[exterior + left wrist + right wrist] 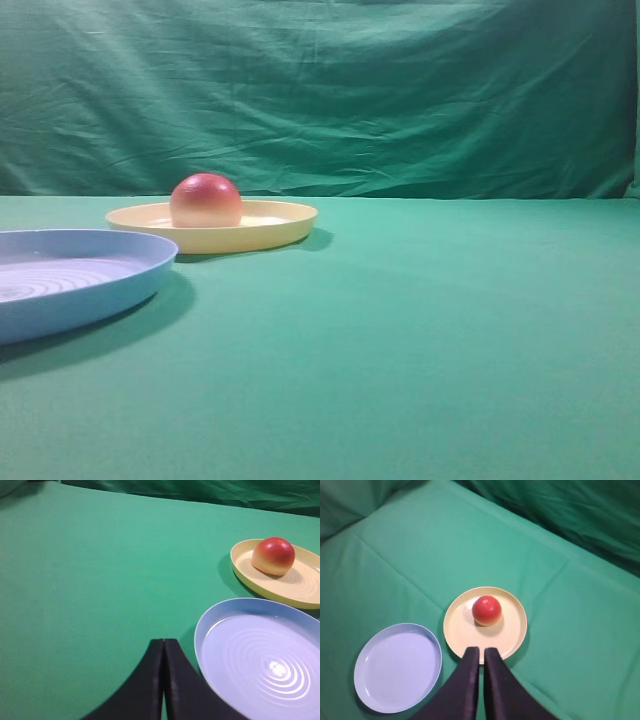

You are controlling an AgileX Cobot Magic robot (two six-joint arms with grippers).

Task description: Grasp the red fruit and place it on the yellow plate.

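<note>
**Inspector:** Across the green cloth (450,330), what did you find, largest item first?

**Operator:** Green cloth covered the whole table and hung behind it as a backdrop. On it lay the light blue plate (397,667), ridged in rings and bare, and just beside it the yellow plate (512,630); the two rims were near but apart.

**Inspector:** And the task's object?

**Operator:** The red fruit (486,610) sat flat side down inside the yellow plate, off centre toward the rim, untouched by anything. I judged the placement done, since the low sloped rim would keep it from rolling off.

**Inspector:** State of your grippers?

**Operator:** My right gripper (481,652) was high above the near edge of the yellow plate, jaws slightly apart with nothing between them, well clear of the fruit. My left gripper (164,645) hung low beside the blue plate, its fingers pressed together and empty. I took that as a parked posture, not a grasp.

**Inspector:** Any hazard?

**Operator:** None visible; both arms stood clear of the plates.
</note>
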